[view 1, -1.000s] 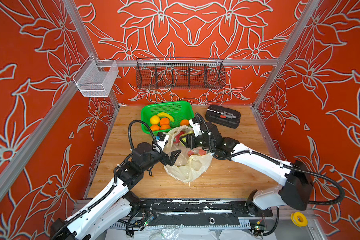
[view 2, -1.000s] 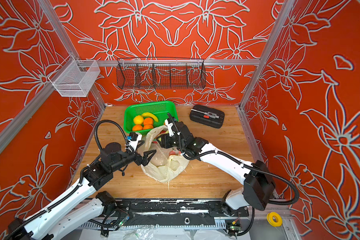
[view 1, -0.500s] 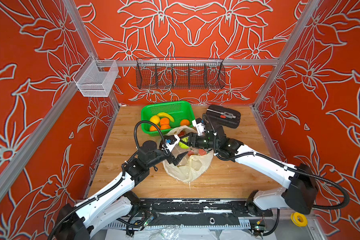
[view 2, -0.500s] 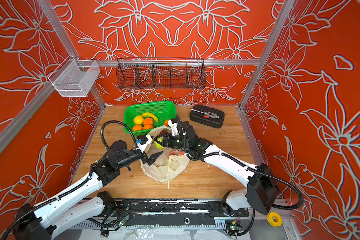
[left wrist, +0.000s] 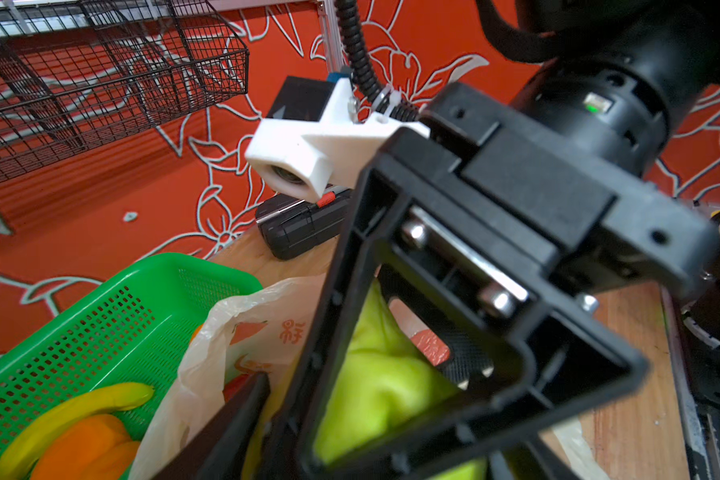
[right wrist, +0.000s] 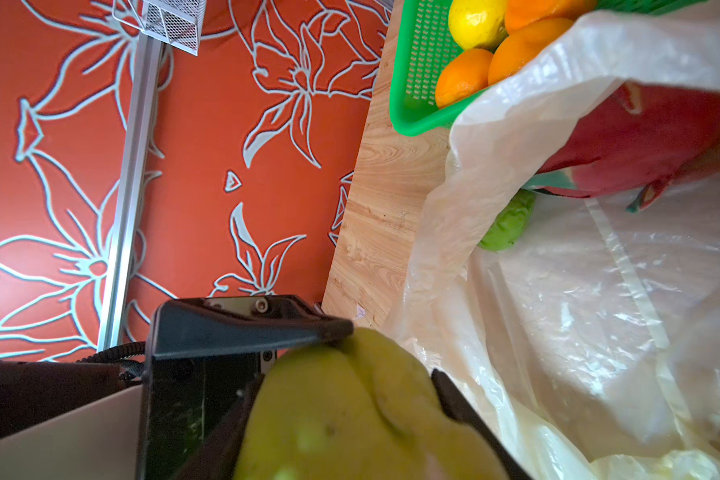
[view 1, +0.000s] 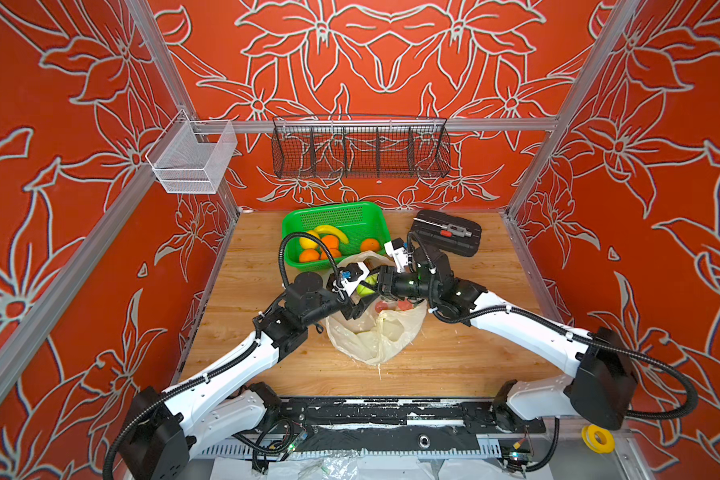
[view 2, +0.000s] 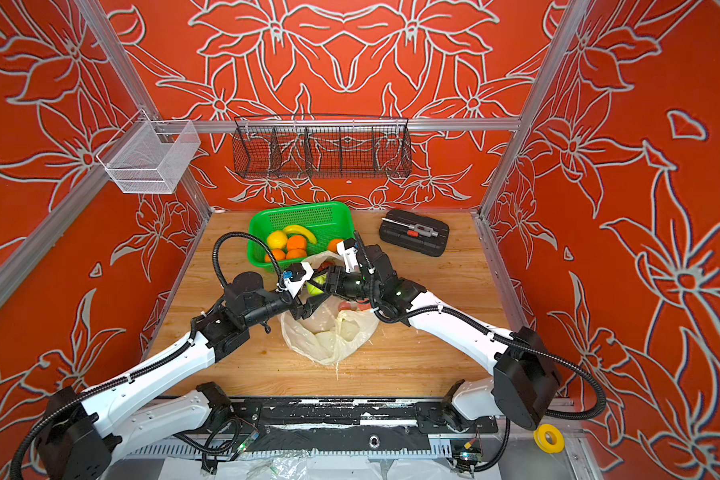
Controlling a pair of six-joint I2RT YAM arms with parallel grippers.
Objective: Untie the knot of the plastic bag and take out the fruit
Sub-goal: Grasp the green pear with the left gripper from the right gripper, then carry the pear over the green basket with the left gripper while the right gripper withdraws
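Item: bumpy green round fruit (view 1: 365, 287), clamped between the closed jaws of the right gripper (view 1: 371, 284). It is raised over the mouth of the thin cream-white printed plastic bag (view 1: 375, 336), at the bag's 12 o'clock.
Change: a second ago this gripper was already at the bag's mouth with the fruit; it has moved only slightly since.
Left gripper (view 1: 356, 306): has come in from 8 o'clock beside the fruit; whether its jaws grip anything cannot be told.
Bag: gaping, no knot visible, so untying looks finished.
Still inside: pink dragon fruit (right wrist: 641, 137), second green fruit (right wrist: 508, 226).
Green perforated plastic basket (view 1: 333, 210), 12 o'clock of the bag: oranges (right wrist: 462, 75), lemon (right wrist: 474, 20).
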